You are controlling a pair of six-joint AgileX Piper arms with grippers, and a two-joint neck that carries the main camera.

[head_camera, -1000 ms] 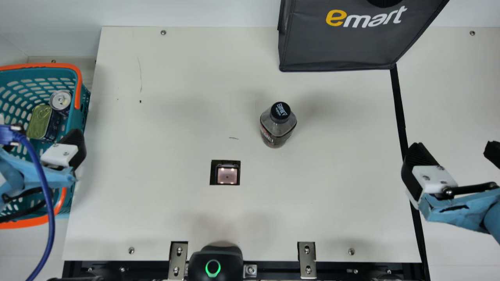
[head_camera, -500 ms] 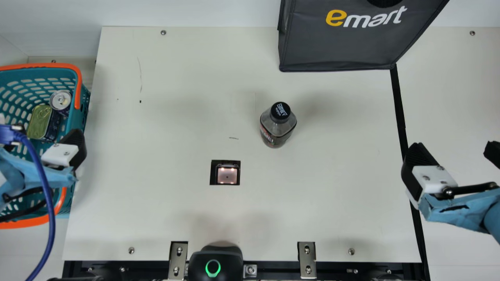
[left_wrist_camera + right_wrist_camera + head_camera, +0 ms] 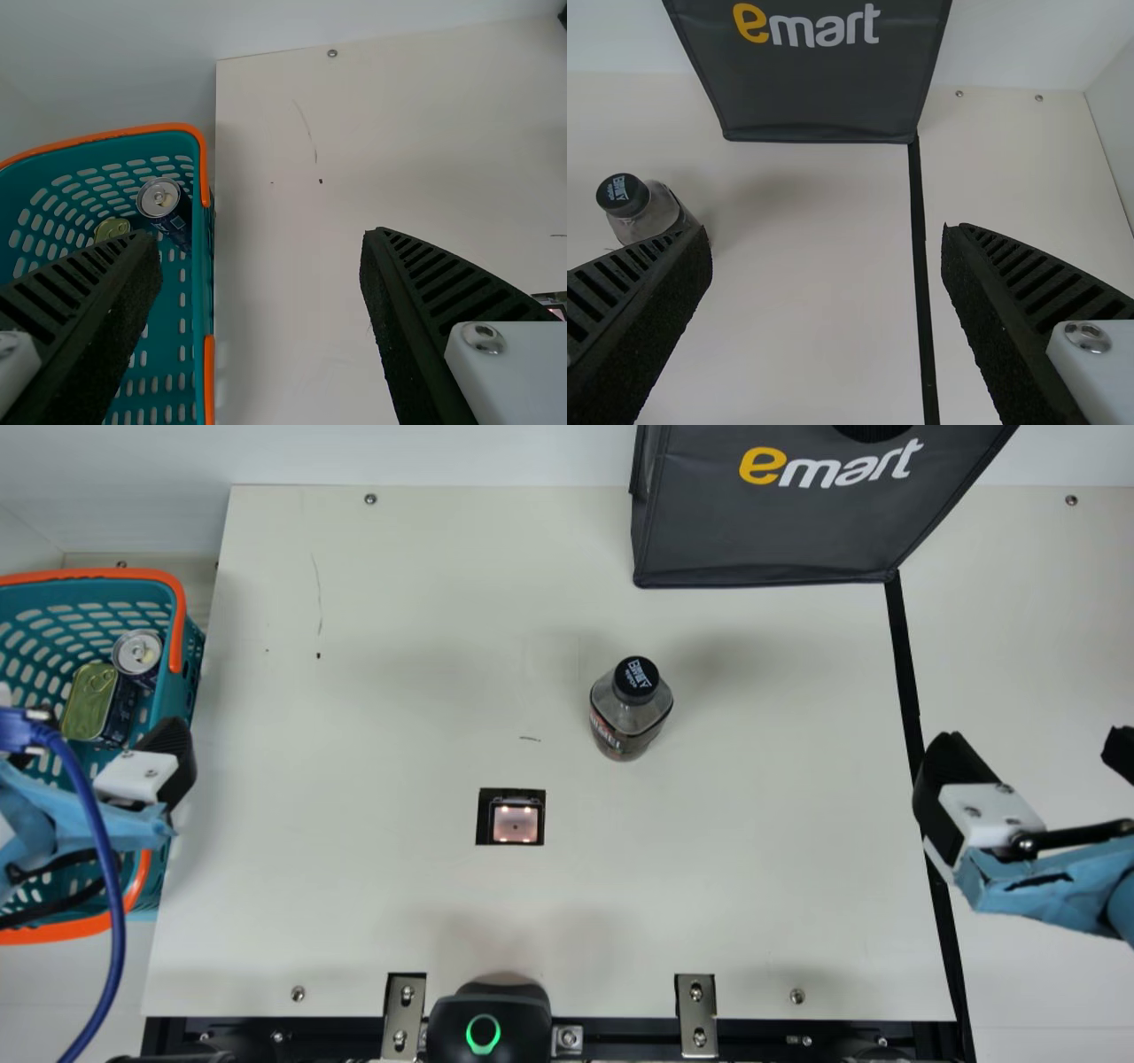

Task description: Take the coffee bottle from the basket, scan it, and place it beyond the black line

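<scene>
The coffee bottle (image 3: 631, 713) stands near the main view's middle. The right gripper (image 3: 1038, 737), at the right edge, and left gripper (image 3: 261, 237), at the left, are wide open and empty. One crooked reach could bump the cap (image 3: 637, 678) — and tip the bottle.

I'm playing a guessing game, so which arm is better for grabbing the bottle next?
Probably right. The right gripper, open, looks nearer the bottle and is by the black line; the left gripper is by the basket.
</scene>
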